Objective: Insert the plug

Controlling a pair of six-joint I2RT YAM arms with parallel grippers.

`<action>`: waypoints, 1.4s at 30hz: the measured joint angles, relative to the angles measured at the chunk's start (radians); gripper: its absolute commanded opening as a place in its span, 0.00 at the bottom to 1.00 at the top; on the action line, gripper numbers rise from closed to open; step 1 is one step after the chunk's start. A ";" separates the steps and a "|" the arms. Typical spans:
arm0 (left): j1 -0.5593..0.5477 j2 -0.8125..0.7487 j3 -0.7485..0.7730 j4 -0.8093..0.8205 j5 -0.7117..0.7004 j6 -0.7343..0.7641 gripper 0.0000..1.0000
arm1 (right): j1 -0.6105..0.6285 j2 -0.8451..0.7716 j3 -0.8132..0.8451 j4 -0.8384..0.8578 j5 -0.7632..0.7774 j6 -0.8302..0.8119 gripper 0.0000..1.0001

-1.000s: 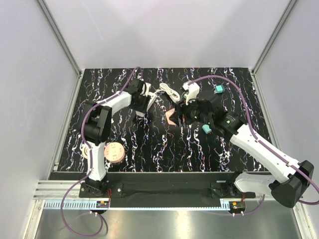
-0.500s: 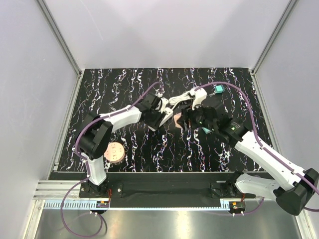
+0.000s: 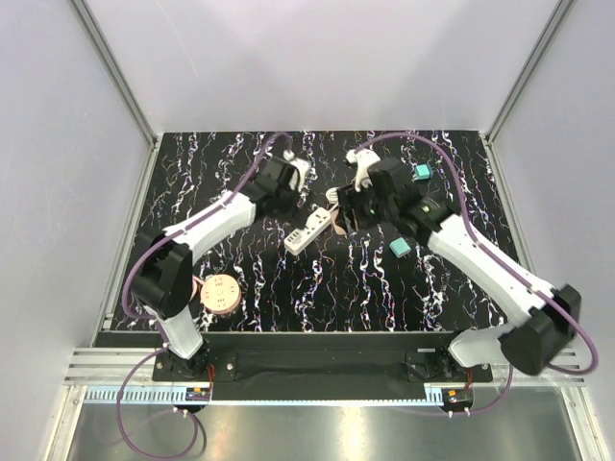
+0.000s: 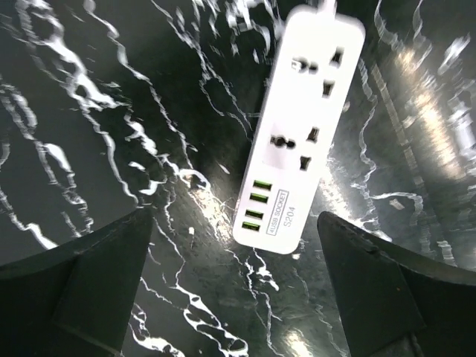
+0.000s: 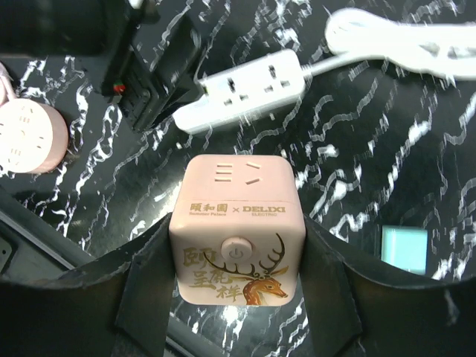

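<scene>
Right fingers (image 5: 149, 290) grip pink deer-printed cube adapter (image 5: 236, 223); left fingers (image 4: 89, 282) wide, empty. Square it over white plastic power strip (image 5: 245, 89), 12 o'clock.

The left gripper (image 4: 234, 216) spread its jaws wide, released the white power strip (image 3: 309, 229) onto the desk (image 3: 317, 283) and rose above it. The right arm (image 3: 480, 259) swung slightly farther away.
</scene>
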 measured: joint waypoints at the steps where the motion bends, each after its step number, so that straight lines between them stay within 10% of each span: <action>1: 0.017 -0.010 0.024 -0.018 0.013 -0.021 0.99 | 0.000 0.035 0.036 -0.010 -0.010 -0.011 0.00; 12: 0.625 -0.026 0.047 0.047 0.525 -0.354 0.99 | -0.001 0.397 0.355 -0.163 -0.154 -0.256 0.00; 24: 0.616 -0.037 -0.218 0.369 0.877 -0.723 0.99 | -0.001 0.672 0.577 -0.280 -0.186 -0.520 0.00; 42: 0.681 -0.037 -0.275 0.526 0.925 -0.869 0.99 | -0.001 0.911 0.820 -0.354 -0.203 -0.414 0.00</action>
